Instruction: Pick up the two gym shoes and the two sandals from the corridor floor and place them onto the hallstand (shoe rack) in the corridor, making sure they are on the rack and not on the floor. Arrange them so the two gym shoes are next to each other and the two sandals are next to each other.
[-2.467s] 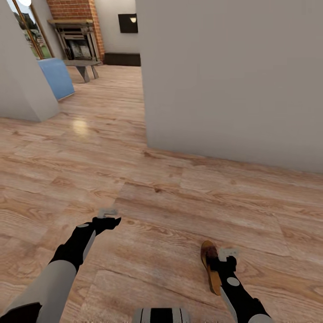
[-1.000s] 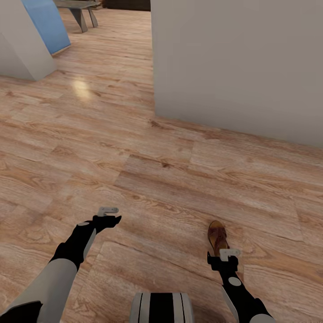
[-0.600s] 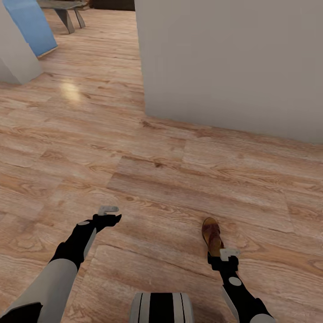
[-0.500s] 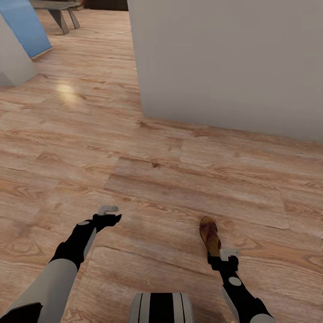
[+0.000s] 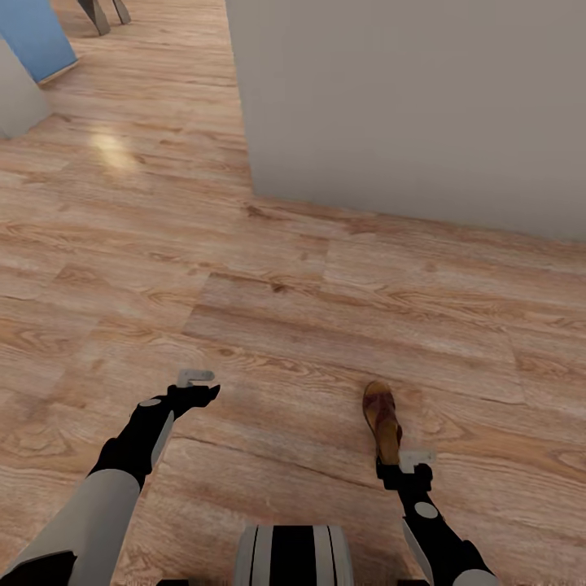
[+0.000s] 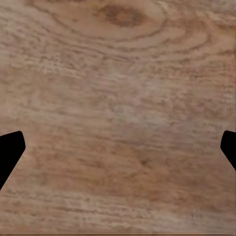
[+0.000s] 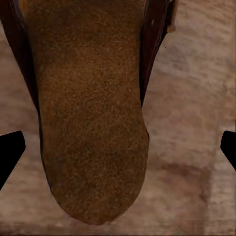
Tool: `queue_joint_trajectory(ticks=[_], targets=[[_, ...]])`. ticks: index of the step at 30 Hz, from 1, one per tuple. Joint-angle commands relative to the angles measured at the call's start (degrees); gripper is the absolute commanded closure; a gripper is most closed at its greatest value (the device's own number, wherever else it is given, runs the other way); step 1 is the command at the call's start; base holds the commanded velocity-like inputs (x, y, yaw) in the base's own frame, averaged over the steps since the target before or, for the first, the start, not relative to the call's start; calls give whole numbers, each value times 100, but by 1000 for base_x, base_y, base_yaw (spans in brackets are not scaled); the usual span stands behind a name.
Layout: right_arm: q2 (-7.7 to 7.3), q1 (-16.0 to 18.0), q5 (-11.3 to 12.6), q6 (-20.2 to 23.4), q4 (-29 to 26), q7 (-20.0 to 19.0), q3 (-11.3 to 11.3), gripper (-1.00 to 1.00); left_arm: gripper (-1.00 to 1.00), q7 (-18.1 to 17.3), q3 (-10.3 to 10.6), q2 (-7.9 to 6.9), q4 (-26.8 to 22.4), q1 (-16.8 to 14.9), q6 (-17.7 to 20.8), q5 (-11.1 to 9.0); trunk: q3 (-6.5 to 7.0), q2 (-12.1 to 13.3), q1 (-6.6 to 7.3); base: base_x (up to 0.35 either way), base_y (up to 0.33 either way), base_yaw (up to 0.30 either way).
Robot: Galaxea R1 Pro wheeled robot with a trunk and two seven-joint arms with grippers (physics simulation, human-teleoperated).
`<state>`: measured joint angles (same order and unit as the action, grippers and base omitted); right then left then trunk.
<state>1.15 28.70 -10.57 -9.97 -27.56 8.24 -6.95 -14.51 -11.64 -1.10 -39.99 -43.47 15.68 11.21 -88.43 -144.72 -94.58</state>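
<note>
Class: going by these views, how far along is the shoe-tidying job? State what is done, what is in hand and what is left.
Done: nothing that these views confirm; there is no rack or placed shoe in sight. In hand: one sandal lies on the floor just ahead of the open right gripper, lined up between its fingers but not gripped. The left gripper is open over bare planks. Left: grasp this sandal, then rack all four shoes in pairs.

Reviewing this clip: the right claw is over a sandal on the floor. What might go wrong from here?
1. The right claw is open over one end of the sandal; closing there, off its middle, may let it tip or slip.
2. The fingertips sit wide of the footbed; a descent could push it along the corridor floor.
3. The grey wall stands close ahead, limiting base moves.
</note>
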Motion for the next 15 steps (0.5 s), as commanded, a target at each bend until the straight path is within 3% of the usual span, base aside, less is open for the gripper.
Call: queue_joint_trajectory(ticks=[1,4,15], targets=[[8,4,-59,-14,5,2,-40,-100,-100,-52,-30,5,-16,1,22,58,-35,-3,-1,0,0,-1],[8,4,-59,-14,6,-2,-42,-100,-100,-52,-27,4,-22,-5,23,57,-127,-7,-9,0,0,0],[8,4,-59,-14,5,1,-36,-100,-100,-55,-25,5,-195,-35,108,57,-170,-7,-9,0,0,0]])
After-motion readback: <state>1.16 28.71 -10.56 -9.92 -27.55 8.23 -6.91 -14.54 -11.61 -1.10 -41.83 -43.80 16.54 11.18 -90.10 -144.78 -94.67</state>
